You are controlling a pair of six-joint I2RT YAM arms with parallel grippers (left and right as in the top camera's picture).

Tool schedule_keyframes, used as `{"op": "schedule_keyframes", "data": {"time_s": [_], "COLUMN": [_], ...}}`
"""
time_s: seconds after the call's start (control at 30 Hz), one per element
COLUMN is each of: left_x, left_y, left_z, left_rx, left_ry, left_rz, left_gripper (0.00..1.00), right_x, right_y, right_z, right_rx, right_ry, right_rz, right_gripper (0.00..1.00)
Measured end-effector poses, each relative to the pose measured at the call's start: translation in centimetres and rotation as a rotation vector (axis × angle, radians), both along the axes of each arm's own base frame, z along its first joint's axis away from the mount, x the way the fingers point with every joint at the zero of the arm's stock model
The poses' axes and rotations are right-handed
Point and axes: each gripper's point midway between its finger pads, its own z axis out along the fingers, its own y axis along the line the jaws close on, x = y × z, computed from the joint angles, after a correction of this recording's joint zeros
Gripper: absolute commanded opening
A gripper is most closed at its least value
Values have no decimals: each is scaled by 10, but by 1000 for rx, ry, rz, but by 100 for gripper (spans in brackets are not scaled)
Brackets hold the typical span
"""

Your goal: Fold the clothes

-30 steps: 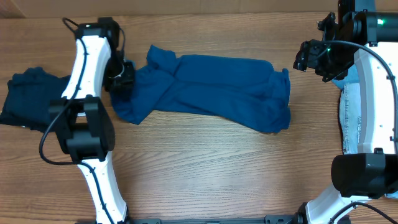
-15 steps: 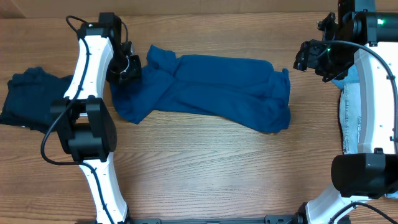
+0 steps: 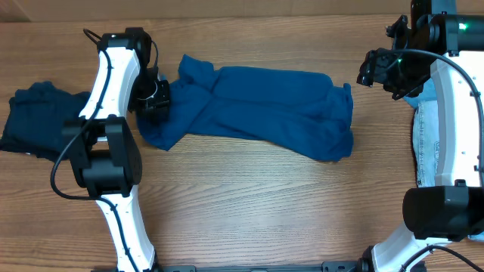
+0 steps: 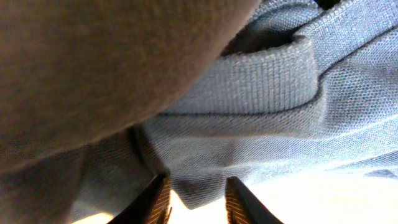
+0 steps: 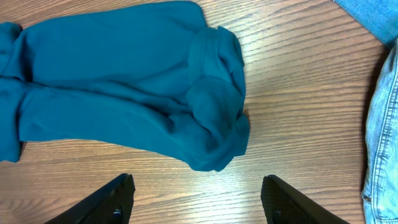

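A blue garment [image 3: 257,109] lies crumpled lengthwise across the middle of the table. My left gripper [image 3: 155,102] is down at the garment's left end. In the left wrist view its fingers [image 4: 198,198] stand a little apart, with a corner of the blue cloth [image 4: 261,124] between them. My right gripper [image 3: 378,72] hovers high off the garment's right end. In the right wrist view it [image 5: 198,199] is wide open and empty above bare wood, and the garment's bunched right end [image 5: 214,118] lies beyond it.
A dark navy garment [image 3: 34,117] lies bunched at the left edge of the table. Light blue denim [image 3: 435,143] lies at the right edge and also shows in the right wrist view [image 5: 382,124]. Bare wood lies in front of the blue garment.
My left gripper moved only slightly and stayed at the garment's left end. The garment has barely shifted. The right arm has not moved.
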Motion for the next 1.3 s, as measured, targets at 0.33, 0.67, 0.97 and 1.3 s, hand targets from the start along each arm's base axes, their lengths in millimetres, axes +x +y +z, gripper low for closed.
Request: {"op": "schedule_keyframes", "data": {"time_s": [0.33,0.67,0.97,1.3], "left_x": [-3,1,7,9], "left_y": [5,-3,-3,-3], "left_z": [-12,-23,-3,-3], "left_rx": [12,-33,-35,-35], "left_ry": [-43,-67,-122,-132], "left_rz": [12,18,17,13], "left_gripper": [40,30,29,25], "right_x": [0,0,0,0], "right_y": [0,0,0,0], "right_z": [0,0,0,0], "right_rx": [-1,0,-1,0], "right_ry": [1,1,0,1], "right_rz": [0,0,-1,0], "right_gripper": [69,69,69,69]}}
